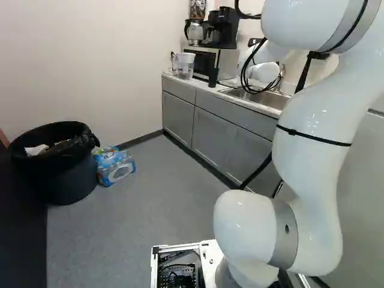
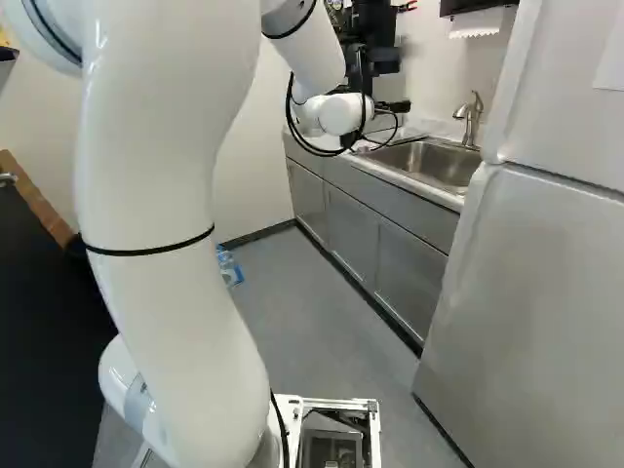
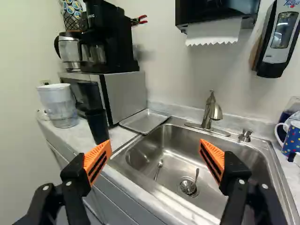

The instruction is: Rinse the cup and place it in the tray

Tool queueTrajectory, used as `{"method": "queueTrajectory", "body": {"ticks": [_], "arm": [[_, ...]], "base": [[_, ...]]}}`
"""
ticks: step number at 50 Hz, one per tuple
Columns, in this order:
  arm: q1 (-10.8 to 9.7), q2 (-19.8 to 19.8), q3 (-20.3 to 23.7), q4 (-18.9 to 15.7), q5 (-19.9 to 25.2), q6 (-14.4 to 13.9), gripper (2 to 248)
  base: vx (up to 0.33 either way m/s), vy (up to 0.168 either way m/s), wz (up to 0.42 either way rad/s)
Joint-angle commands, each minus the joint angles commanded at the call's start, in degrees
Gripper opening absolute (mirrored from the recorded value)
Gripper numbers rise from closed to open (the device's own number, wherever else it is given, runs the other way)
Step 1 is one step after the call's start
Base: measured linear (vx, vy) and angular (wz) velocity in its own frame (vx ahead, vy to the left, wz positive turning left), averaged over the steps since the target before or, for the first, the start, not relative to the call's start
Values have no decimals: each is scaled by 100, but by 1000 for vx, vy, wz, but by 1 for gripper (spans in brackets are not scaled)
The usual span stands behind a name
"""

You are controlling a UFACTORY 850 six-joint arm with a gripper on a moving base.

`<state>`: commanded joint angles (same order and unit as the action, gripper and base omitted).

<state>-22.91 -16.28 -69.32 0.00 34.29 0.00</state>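
At the right base view's upper middle is the black gripper, its fingers hard to make out. In the wrist view the gripper stands open and empty before the sink, its orange pads wide apart. A tall black cup is upright on the counter, ahead of the finger on the microwave's side; the cup also shows in the left base view. Beside it lies a flat metal tray, bare, between microwave and sink. The steel sink holds two spoon-like utensils. Its faucet rises behind the basin.
A pitcher and the microwave with a coffee maker on top stand beyond the cup. Across the sink is a dotted mug. A paper towel dispenser and soap dispenser hang above. The fridge borders the counter; a bin stands on the floor.
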Motion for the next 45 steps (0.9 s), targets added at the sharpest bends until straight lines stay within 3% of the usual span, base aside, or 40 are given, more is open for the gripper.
{"method": "queueTrajectory", "body": {"ticks": [19,45], "arm": [[-147,-343,-624,0,0,0,247],[-151,-274,-852,0,0,0,247]], "base": [[0,0,0],[0,0,0]]}}
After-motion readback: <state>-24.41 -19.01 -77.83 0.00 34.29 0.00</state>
